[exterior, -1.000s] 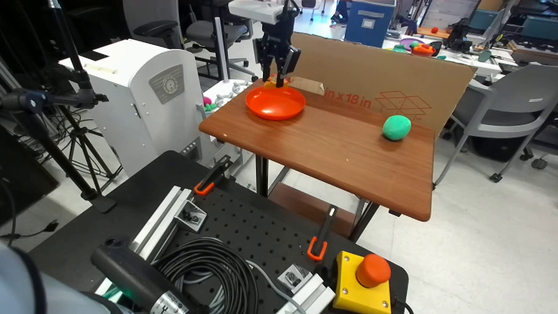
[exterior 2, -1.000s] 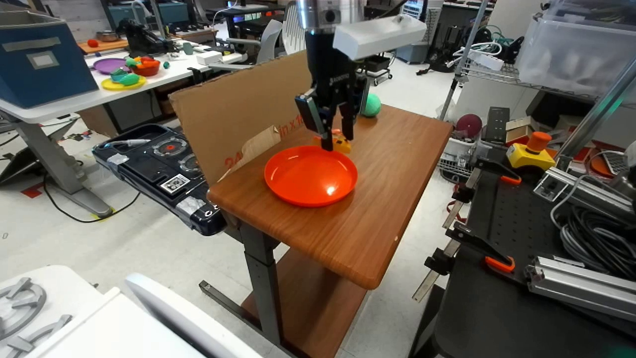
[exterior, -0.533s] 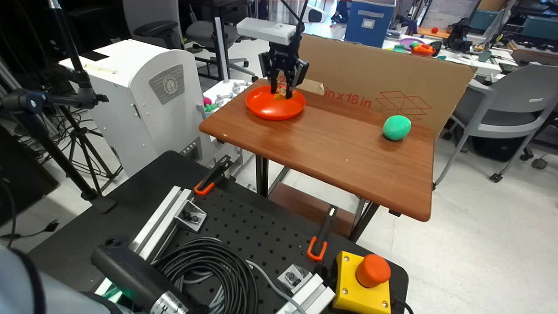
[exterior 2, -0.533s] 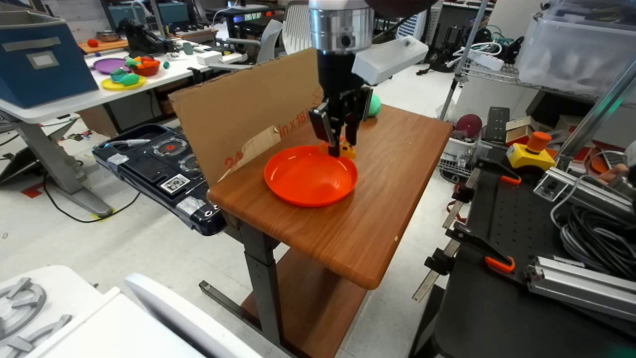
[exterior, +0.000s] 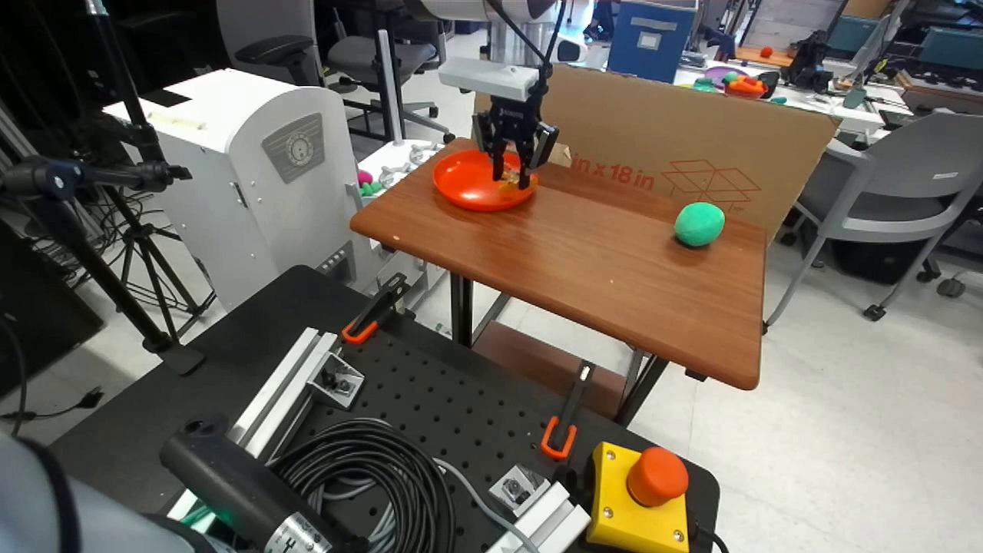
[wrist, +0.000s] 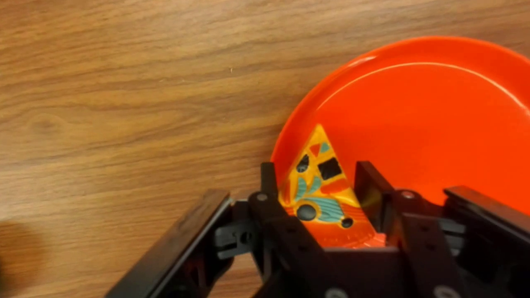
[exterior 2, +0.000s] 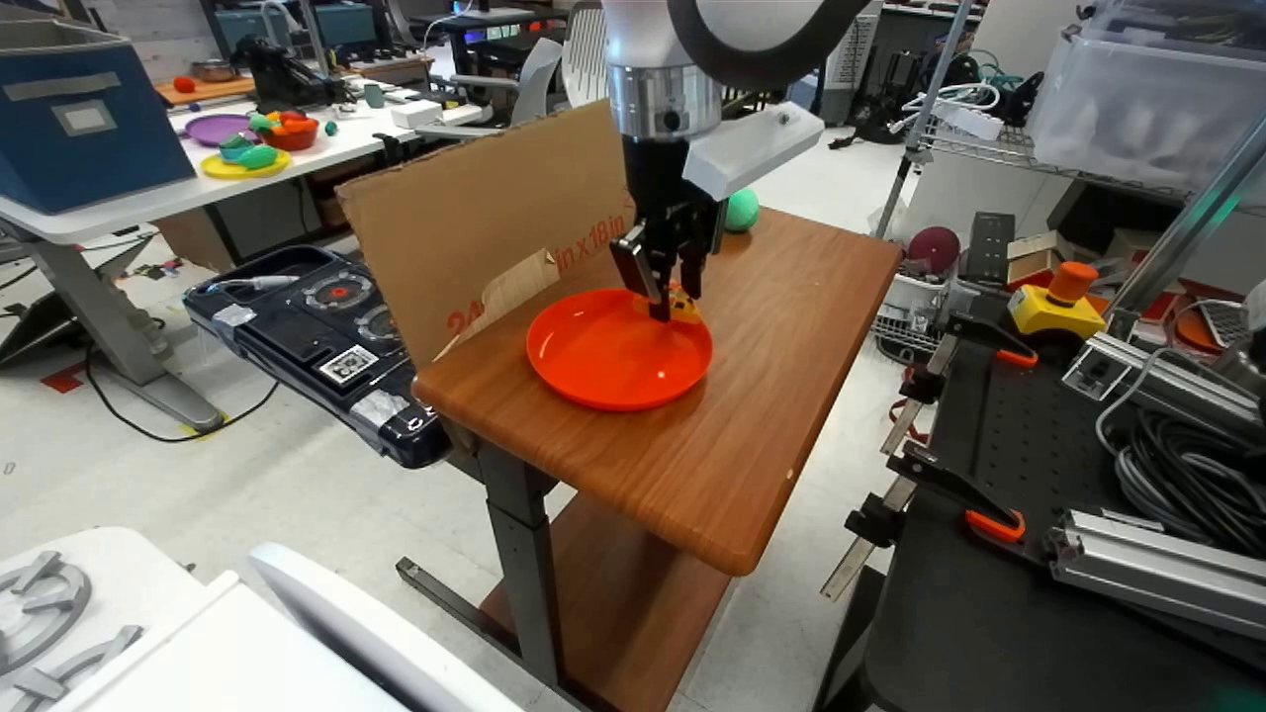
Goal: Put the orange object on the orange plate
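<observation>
The orange object is a toy pizza slice (wrist: pixel 325 190), yellow and orange with black and teal patches. My gripper (wrist: pixel 315 167) is shut on it, one finger on each side. In the wrist view its tip points away from the gripper, over the near side of the orange plate (wrist: pixel 434 132). The plate also shows in both exterior views (exterior: pixel 470 184) (exterior 2: pixel 605 358). There, the gripper (exterior: pixel 511 181) is low at the plate's edge, and the slice (exterior 2: pixel 684 309) is partly hidden by the fingers. I cannot tell whether the slice touches the plate.
A green ball-like object (exterior: pixel 699 224) stands on the wooden table (exterior: pixel 614 269) toward its far end from the plate. A cardboard sheet (exterior 2: pixel 485 218) stands upright along one table edge. A black workbench (exterior 2: pixel 999 593) with clamps stands alongside.
My gripper has moved down and, in an exterior view, to the right, carrying the slice from beyond the plate to over its edge. The plate and green object have not moved.
</observation>
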Controlling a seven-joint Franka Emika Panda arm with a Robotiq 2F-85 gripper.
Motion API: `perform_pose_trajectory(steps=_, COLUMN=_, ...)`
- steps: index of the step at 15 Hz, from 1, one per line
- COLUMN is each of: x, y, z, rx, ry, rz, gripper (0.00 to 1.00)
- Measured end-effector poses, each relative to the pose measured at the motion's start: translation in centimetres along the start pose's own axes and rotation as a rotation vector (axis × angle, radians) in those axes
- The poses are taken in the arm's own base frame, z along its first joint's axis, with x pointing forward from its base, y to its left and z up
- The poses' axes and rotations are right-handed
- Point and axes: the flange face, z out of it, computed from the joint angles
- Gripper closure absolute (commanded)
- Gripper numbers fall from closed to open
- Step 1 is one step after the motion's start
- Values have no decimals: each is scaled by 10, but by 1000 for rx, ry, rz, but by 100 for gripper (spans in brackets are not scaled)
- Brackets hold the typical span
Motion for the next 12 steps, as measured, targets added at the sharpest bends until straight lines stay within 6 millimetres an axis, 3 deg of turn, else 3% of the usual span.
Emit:
perform_pose_trajectory(steps=6, x=3, y=-3, z=21, rx=-8, ry=-23, rz=-22, gripper=75)
perform_pose_trajectory(steps=7, x=3, y=-3, z=23, rx=-8, ry=-24, rz=-25, gripper=62)
perform_pose_trajectory(steps=8, x=3, y=-3, z=24, rx=-9, ry=-26, rz=-27, gripper=26)
perform_pose_trajectory(steps=10, x=3, y=-4, z=25, rx=-9, ry=-30, rz=-32, gripper=29)
perform_pose_trajectory(steps=12, x=2, y=-4, z=25, rx=-11, ry=-39, rz=-37, gripper=16)
